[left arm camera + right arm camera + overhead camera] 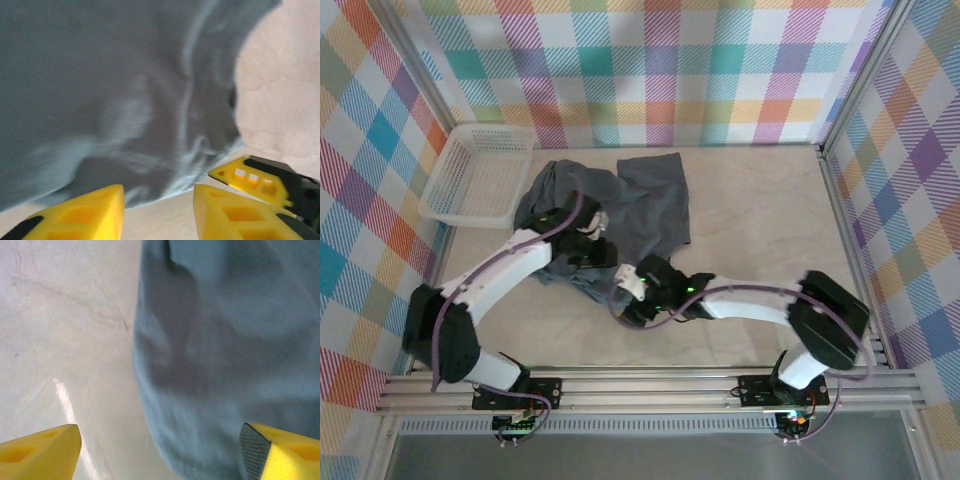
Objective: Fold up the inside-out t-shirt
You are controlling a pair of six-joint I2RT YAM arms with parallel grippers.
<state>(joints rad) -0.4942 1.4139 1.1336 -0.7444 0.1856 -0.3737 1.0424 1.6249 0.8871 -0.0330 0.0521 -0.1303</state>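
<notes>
The inside-out t-shirt (pixel 640 205) is slate blue-grey and lies crumpled on the table left of centre. My left gripper (pixel 596 243) hovers over its near left part. In the left wrist view the left gripper (pixel 159 202) is open, with bare table between its yellow fingers (pixel 90 212) and the t-shirt (pixel 125 100) just ahead. My right gripper (pixel 630 288) is at the shirt's near edge. In the right wrist view the right gripper (pixel 160 440) is open wide and straddles the t-shirt hem (pixel 210 390), gripping nothing.
A white mesh basket (pixel 480 175) stands at the back left, touching the wall. The table (pixel 760 220) lies bare to the right of the shirt. The right gripper's yellow finger (pixel 252 181) shows close to the left gripper. Checked walls enclose the table.
</notes>
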